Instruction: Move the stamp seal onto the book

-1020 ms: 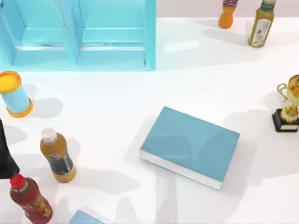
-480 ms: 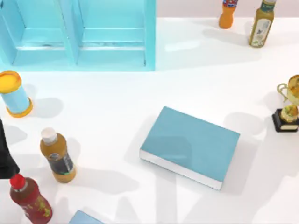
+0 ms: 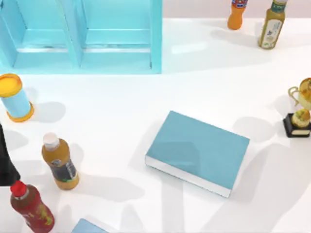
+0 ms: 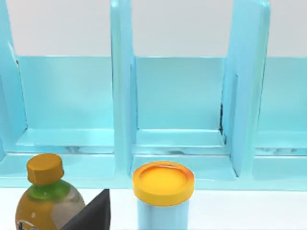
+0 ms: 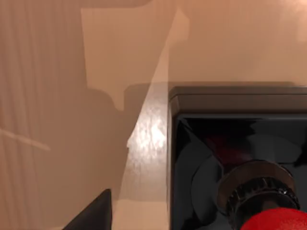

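While the left arm (image 3: 6, 160) sits parked at the table's (image 3: 121, 107) left edge in the top view, the left gripper (image 4: 93, 213) shows as a dark tip in the left wrist view; cannot tell whether it is wide or narrow. That view faces the light blue shelf unit (image 4: 182, 96), with a yellow-lidded canister (image 4: 163, 184) in front of it and an orange-capped bottle (image 4: 45, 191) beside the canister. The right wrist view has the stamp seal (image 5: 240, 158) very close to the camera: the black square base lies on a tan, shadowed surface, and the red knob sits at the frame's corner. The right gripper (image 5: 93, 213) appears there as a dark tip just beside the seal; cannot tell its opening or whether it holds the seal. In the top view the book (image 3: 197, 150) lies flat right of the table's centre, teal cover up, white page edge toward the near side, turned at an angle. The shelf unit stands at the back left. The canister is at the left edge, with a white-capped amber bottle (image 3: 59, 162) and a red-capped dark bottle (image 3: 30, 206) nearer the front. A gold trophy (image 3: 300, 114) stands at the right edge, well apart from the book. Two bottles (image 3: 272, 24) stand at the back right. A blue corner (image 3: 90, 227) pokes in at the front edge.
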Tool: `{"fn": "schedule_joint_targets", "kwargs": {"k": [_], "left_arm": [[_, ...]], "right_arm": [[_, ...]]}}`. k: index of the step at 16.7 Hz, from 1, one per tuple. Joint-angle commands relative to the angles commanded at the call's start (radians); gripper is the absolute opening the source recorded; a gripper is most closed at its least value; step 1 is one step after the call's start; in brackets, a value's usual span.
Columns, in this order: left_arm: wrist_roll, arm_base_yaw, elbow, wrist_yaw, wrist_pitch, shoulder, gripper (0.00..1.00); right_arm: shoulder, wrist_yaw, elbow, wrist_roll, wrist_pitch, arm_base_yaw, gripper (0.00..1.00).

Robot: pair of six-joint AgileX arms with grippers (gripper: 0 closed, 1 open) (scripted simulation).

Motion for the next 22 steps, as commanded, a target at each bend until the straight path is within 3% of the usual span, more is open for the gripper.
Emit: {"fn": "schedule_joint_targets", "kwargs": {"k": [12,22], "left_arm": [[0.0,0.0,0.0,0.0,0.0,0.0,1.0],[0.0,0.0,0.0,0.0,0.0,0.0,1.0]], "right_arm": [[0.0,0.0,0.0,0.0,0.0,0.0,0.02],[-0.002,0.0,0.003,0.003,-0.003,0.002,0.0]]}}
